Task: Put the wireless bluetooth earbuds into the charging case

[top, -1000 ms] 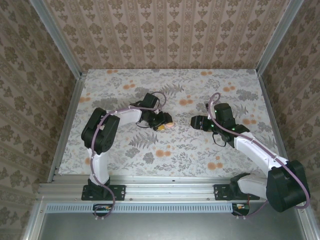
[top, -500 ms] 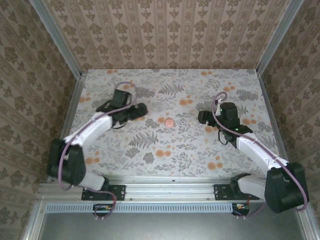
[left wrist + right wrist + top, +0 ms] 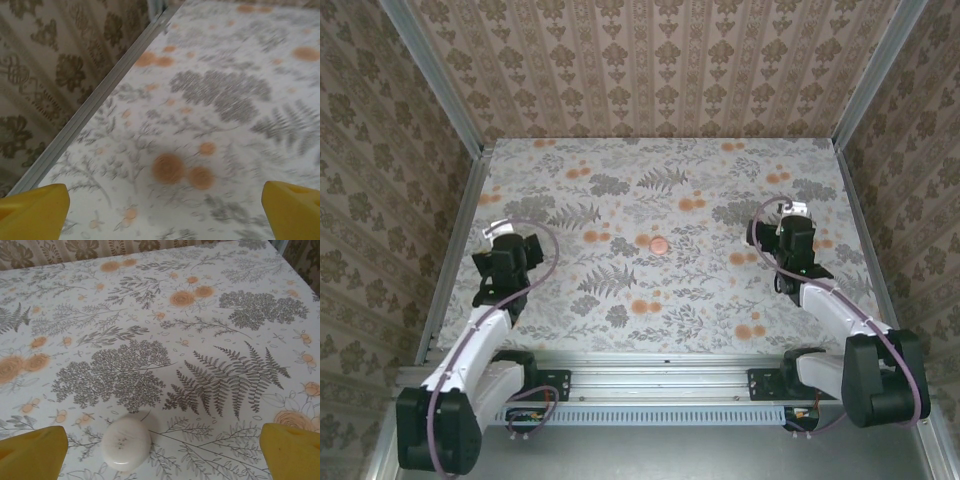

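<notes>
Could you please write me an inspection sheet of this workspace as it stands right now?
Surface: floral-print table cover, lying flat.
Job's things: charging case lies alone mid-table; too small to tell whether it is open or closed.
Clutter: whitish oval object on the cover, to the right of the case; what it is cannot be told.
Grippers: left gripper open, empty; right gripper open, empty, with the oval object on the cover just ahead of it.
Cables: purple cables loop along both arms.
Surroundings: wallpaper walls on three sides; aluminium rail at the near edge.
</notes>
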